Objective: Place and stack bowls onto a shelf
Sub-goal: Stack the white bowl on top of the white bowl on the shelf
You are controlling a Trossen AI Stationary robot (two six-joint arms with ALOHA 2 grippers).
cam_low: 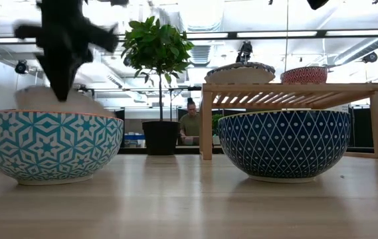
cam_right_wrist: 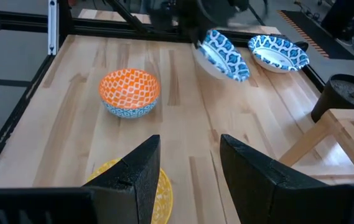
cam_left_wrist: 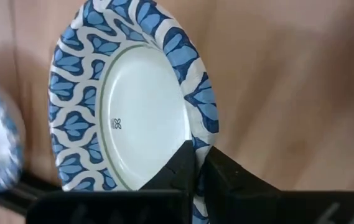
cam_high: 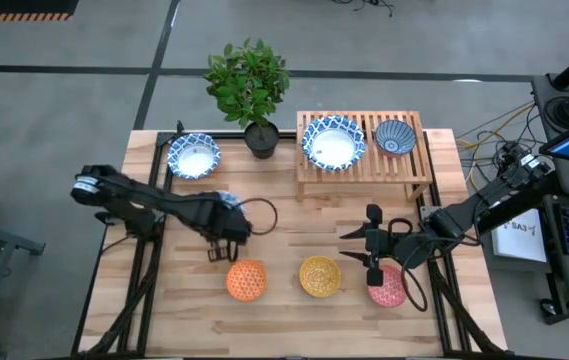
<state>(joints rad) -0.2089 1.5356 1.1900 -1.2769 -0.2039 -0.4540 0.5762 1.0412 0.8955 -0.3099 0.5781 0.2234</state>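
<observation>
My left gripper (cam_high: 226, 238) is shut on a blue-and-white patterned bowl (cam_left_wrist: 127, 106), which hangs tilted over the table's left middle (cam_right_wrist: 221, 53). A second such bowl (cam_high: 193, 155) rests on the table at the far left. The wooden shelf (cam_high: 412, 172) stands at the far right, and on its slats sit a blue-and-white bowl (cam_high: 333, 143) and a small dark blue bowl (cam_high: 394, 136). Orange (cam_high: 246, 280), yellow (cam_high: 319, 276) and pink-red (cam_high: 387, 287) bowls stand in a row near the front. My right gripper (cam_high: 369, 250) hovers open between the yellow and pink-red bowls. My left gripper pinches the bowl's rim (cam_left_wrist: 203, 127) between its two fingers, one on each face of the wall. The fingers come from above, pointing steeply down. The bowl hangs tilted on edge below them, clear of the table in the right wrist view.
A potted plant in a black pot (cam_high: 260, 138) stands at the far edge between the resting bowl and the shelf. Bare planks lie in the table's middle (cam_high: 304, 220). A person (cam_low: 190, 123) sits in the room behind the table.
</observation>
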